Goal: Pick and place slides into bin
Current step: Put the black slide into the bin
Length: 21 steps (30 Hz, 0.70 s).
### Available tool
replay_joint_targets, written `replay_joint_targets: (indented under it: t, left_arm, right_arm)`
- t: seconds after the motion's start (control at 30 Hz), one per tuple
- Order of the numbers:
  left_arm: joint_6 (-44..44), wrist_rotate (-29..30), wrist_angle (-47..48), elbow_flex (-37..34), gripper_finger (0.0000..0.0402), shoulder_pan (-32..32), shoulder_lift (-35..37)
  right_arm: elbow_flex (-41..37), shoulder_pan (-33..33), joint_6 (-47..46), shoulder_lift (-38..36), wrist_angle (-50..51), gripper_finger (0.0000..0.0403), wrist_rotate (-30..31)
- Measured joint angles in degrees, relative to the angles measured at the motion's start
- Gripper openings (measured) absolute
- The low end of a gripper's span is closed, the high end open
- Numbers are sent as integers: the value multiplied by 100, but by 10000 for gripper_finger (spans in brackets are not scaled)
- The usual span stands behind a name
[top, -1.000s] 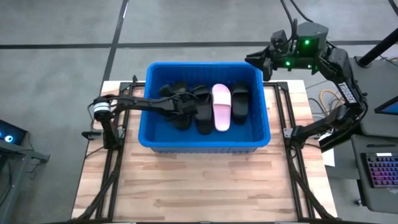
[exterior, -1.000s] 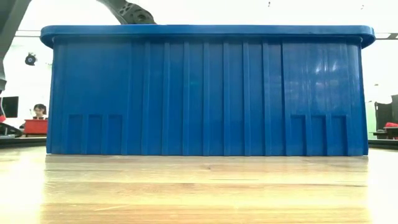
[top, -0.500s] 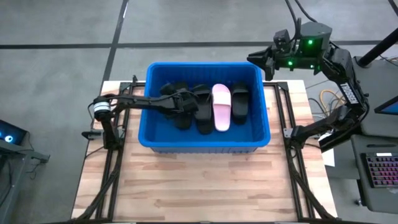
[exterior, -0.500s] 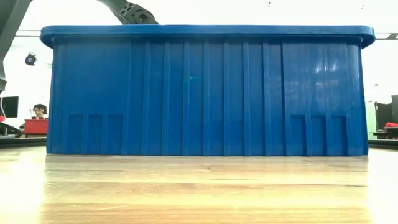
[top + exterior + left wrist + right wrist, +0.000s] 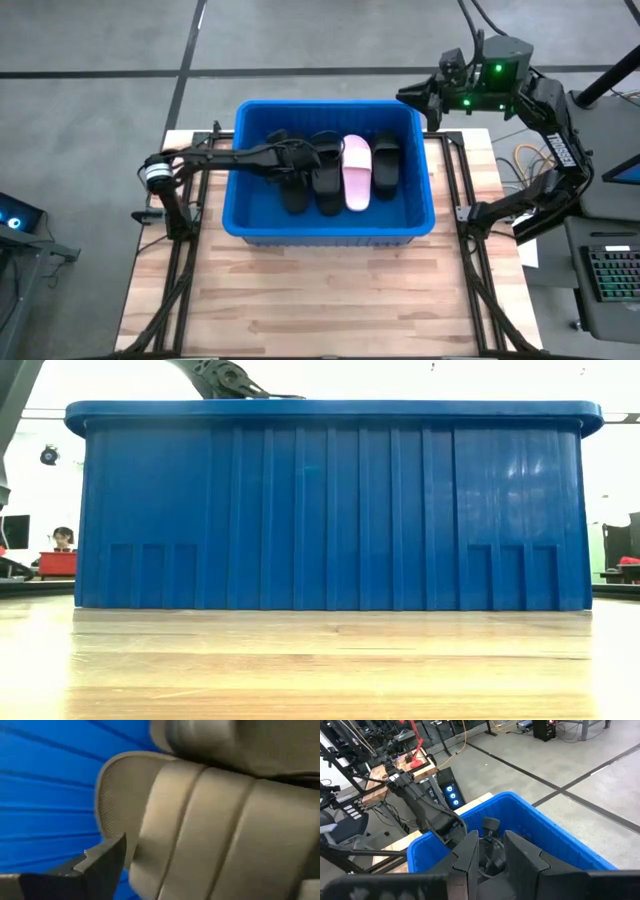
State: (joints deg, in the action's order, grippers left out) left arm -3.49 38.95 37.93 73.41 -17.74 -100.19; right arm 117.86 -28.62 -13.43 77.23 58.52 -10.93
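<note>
The blue bin (image 5: 246, 205) stands on the far half of the wooden table and fills the low view (image 5: 330, 510). Inside lie several black slides (image 5: 293, 190) side by side on their soles, and one pink slide (image 5: 356, 172). My left gripper (image 5: 288, 160) reaches into the bin from the left and is open just above the black slides. Its wrist view shows one finger (image 5: 100, 865) next to a black slide (image 5: 210, 830). My right gripper (image 5: 408, 97) hovers over the bin's far right corner. It is open by a narrow gap (image 5: 492, 845) and holds nothing. My left gripper's one clearly visible finger (image 5: 107, 857) stands right beside the rounded sole edge (image 5: 115, 800) of a black slide that lies in the bin. I cannot tell whether it touches the slide. The other finger is mostly hidden by the slide.
Black frame rails (image 5: 180, 270) run along the table's left and right sides. Bare wood (image 5: 320, 300) stretches from the bin to the near edge. A keyboard (image 5: 612, 270) sits beyond the table on the right. A person (image 5: 62, 538) sits far off in the room.
My left gripper has moved a little to the right. The black slide that was under it stays lying on the bin's floor beside the others.
</note>
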Motion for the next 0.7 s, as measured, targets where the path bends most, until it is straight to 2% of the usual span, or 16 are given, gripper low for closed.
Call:
replay_joint_targets:
  t: [0.23, 0.47, 0.53, 0.7]
  left_arm:
    - [-314, -918, 66, -4, 322, -20, 357]
    - [-748, -1164, 136, -4, 322, -11, 609]
    - [-845, -1387, 249, -4, 322, -16, 667]
    - [-570, -2139, 314, 53, 316, 59, 1014]
  right_arm:
    - [0, 24, 39, 0, 0, 84, -1]
    - [0, 23, 51, 0, 0, 84, -232]
    - [0, 25, 61, 0, 0, 84, -301]
    - [0, 24, 57, -2, 2, 84, -303]
